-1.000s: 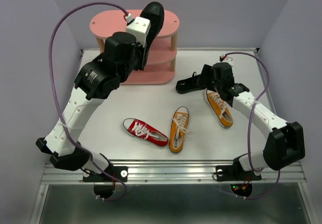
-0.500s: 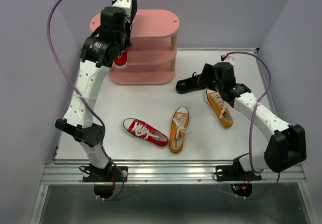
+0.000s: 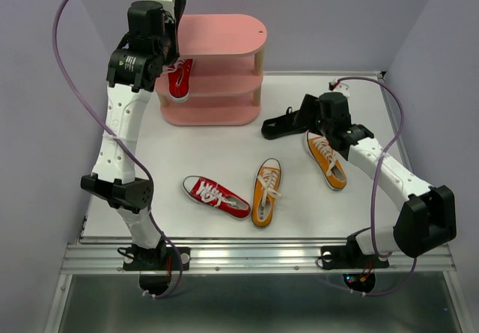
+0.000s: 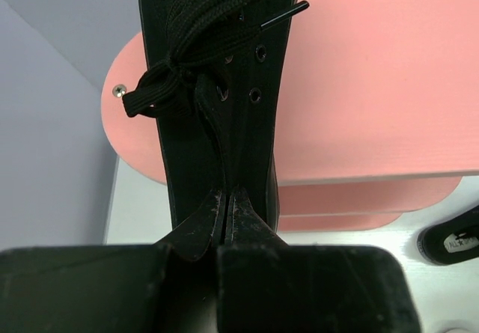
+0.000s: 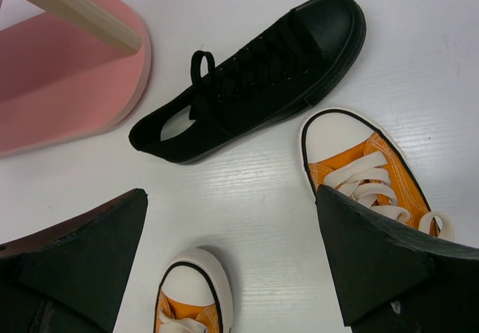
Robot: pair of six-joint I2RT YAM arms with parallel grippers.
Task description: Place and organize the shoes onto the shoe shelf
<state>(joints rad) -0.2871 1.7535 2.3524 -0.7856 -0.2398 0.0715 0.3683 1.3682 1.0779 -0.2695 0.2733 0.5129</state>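
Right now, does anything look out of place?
The red shoe on the middle tier of the shelf seems to poke past its front edge, and the left gripper holds a black shoe high above the shelf's left end.

Lab booth: lilac walls [image 3: 37,86], aluminium frame [image 3: 254,254]

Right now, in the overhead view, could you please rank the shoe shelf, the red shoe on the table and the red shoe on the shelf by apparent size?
1. shoe shelf
2. red shoe on the table
3. red shoe on the shelf, partly hidden, so less sure
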